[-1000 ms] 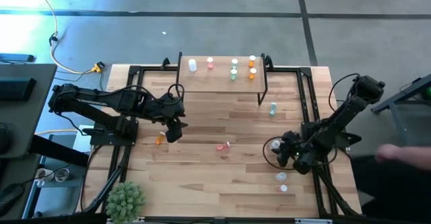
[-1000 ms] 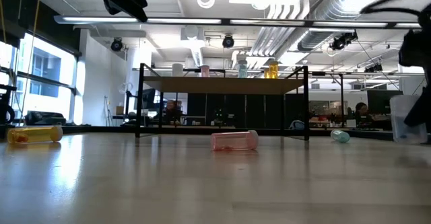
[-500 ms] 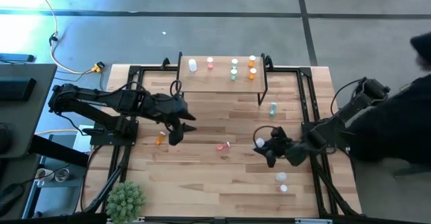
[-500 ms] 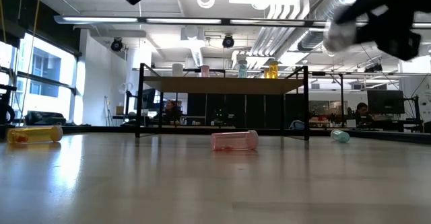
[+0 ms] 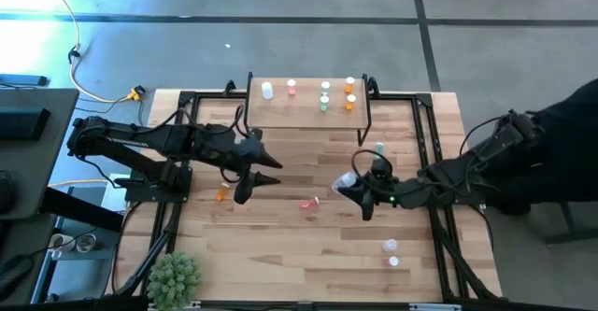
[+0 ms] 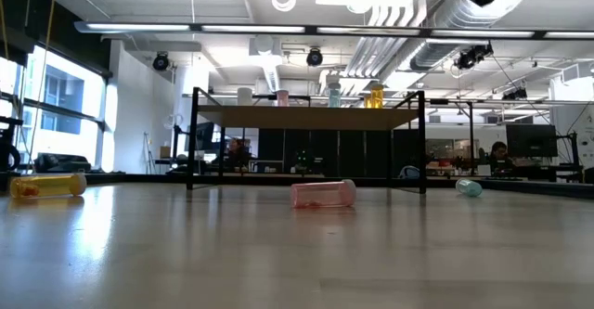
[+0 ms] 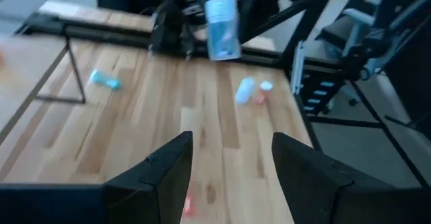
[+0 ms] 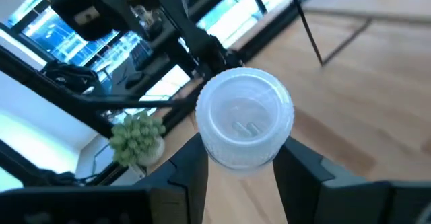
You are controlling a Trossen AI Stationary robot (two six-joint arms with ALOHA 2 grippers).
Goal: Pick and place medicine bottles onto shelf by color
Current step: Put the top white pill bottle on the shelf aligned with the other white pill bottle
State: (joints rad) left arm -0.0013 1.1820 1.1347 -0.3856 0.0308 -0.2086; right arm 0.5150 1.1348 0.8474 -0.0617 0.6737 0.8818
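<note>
My right gripper (image 5: 349, 186) hangs above the table's middle, right of center, shut on a white medicine bottle (image 8: 244, 126). My left gripper (image 5: 271, 171) is open and holds nothing, raised over the table's left half and pointing toward the right one. The shelf (image 5: 308, 113) stands at the far edge with white, pink, green and orange bottles upright on it. On the tabletop, an orange bottle (image 5: 221, 194), a pink one (image 5: 309, 203) and a teal-green one (image 5: 378, 150) lie on their sides. A white bottle and a white-capped pink one sit near the front right. My right gripper pinches the white bottle's side wall (image 8: 214, 158) between its two fingers (image 8: 304, 171). The fingers reach about level from the table's right side. The bottle is lifted clear of the table, its round end (image 8: 244, 116) facing the wrist camera; in the left wrist view the bottle (image 7: 222, 29) stands roughly upright.
A green spiky plant (image 5: 174, 275) stands at the near left corner. Black frame rails (image 5: 425, 134) run along both table sides. A dark-clothed person (image 5: 565, 152) is beside the table's right edge. In the low view the shelf (image 6: 306, 117) stands on thin black legs.
My right gripper has risen with the white bottle and swung from the near right toward the table's middle, tipping up toward level; the bottle is now well clear of the tabletop. My left gripper has tipped upward and edged toward the right, still open.
</note>
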